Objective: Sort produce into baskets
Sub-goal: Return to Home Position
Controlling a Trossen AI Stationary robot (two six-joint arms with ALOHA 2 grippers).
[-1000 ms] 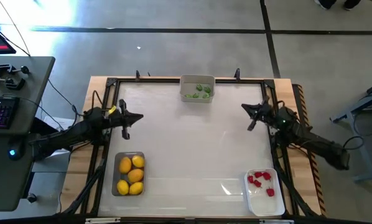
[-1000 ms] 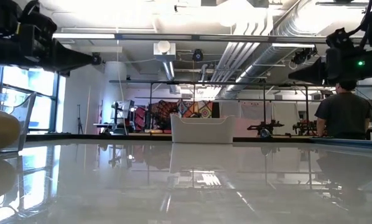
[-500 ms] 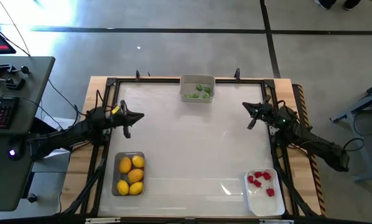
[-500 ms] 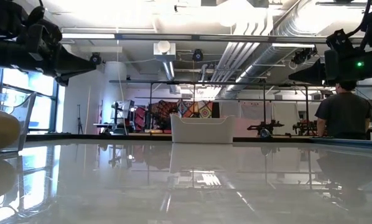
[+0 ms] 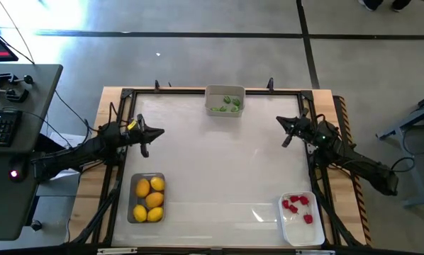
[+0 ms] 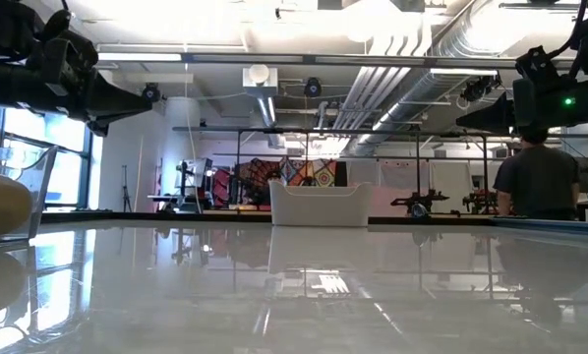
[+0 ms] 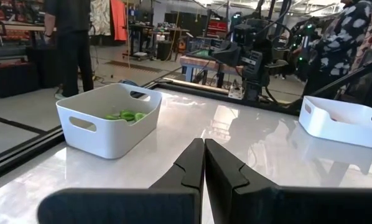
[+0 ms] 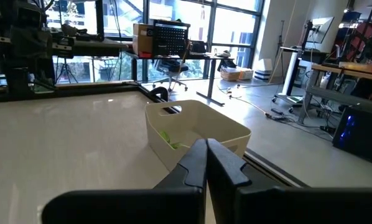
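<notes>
Yellow oval toy lemons (image 5: 149, 198) in dark-tinted clear bin (image 5: 147, 176) at white worktop (image 5: 219, 163) near-left corner, green pieces (image 5: 228, 102) in pale grey bin (image 5: 225, 89) far centre, red pieces (image 5: 295, 205) in white bin (image 5: 300, 232) near-right, jaws of left arm (image 5: 91, 149) and right arm (image 5: 350, 159) pressed together, raised at opposite sides.

A grey concrete floor (image 5: 212, 49), a dark desk (image 5: 38, 99) with a keyboard (image 5: 1, 127), exposed ceiling ducts (image 6: 422, 59) and tall windows (image 8: 232, 25) show.

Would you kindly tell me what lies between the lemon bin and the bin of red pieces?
Nothing: the high view shows only bare white tabletop between the lemon bin and the bin of red pieces.
</notes>
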